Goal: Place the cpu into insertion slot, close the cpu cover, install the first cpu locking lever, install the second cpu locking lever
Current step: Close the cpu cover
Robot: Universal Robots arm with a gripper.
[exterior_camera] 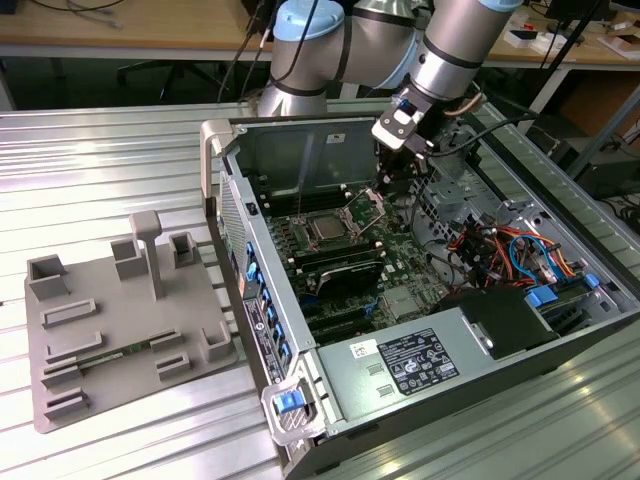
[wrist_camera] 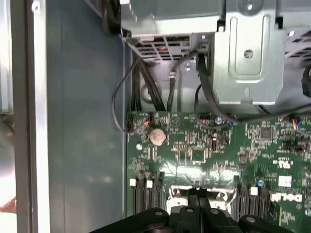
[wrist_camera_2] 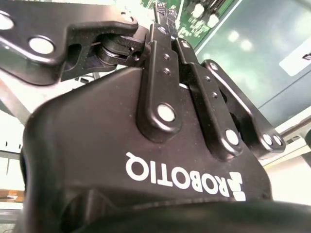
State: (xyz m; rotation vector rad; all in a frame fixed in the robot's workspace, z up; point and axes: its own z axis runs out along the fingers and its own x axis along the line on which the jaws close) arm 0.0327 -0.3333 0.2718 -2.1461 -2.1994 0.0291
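In the exterior view the cpu (exterior_camera: 325,229) lies flat with its silver face up in the insertion slot (exterior_camera: 309,239) on the green board inside the open computer case. The cpu cover (exterior_camera: 368,207) stands tilted up at the slot's far side. My gripper (exterior_camera: 384,187) hangs just above and behind that cover, fingers shut. In the first wrist view the shut fingertips (wrist_camera: 192,196) sit right against the silver frame of the cover (wrist_camera: 221,191). The second wrist view shows the black gripper (wrist_camera_2: 160,10) with its fingers together over the board. Whether they touch the cover I cannot tell.
Black memory slots (exterior_camera: 340,262) run beside the socket. Red and blue cables (exterior_camera: 500,250) crowd the case's right side in the exterior view. A metal drive cage (wrist_camera: 248,58) and black cables (wrist_camera: 146,87) lie beyond the board. A grey fixture plate (exterior_camera: 120,330) rests on the table at left.
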